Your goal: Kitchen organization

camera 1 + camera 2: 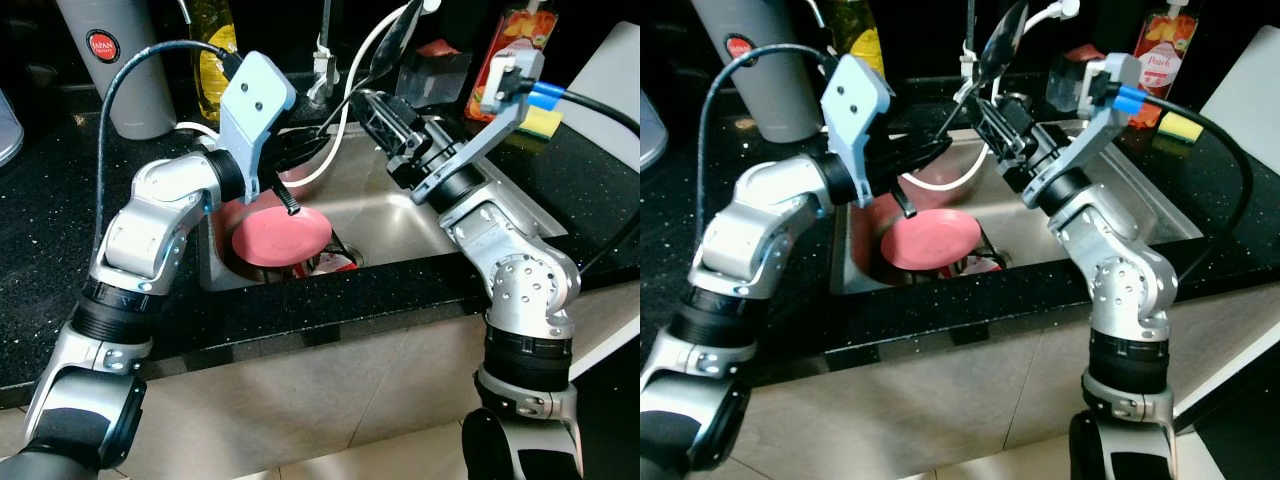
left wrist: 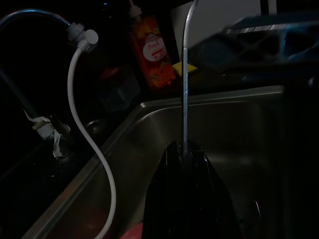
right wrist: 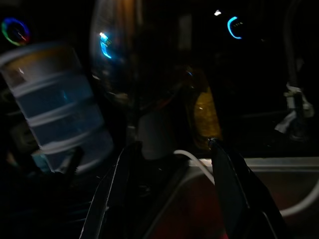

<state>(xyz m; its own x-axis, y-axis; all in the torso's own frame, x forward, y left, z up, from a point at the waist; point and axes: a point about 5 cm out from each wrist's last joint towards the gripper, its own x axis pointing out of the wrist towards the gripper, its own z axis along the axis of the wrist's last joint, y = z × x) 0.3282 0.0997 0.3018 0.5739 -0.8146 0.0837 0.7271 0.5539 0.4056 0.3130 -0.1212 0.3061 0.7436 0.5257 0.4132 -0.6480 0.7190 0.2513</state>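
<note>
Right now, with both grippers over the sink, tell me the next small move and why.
Probably ease the right gripper forward onto the spoon and close. The left gripper is shut on its thin handle, while the right's fingers stand open, just short of the bowl.

Black countertop [image 1: 60,250]: grey canister [image 1: 120,60], oil bottle [image 1: 212,50].
</note>
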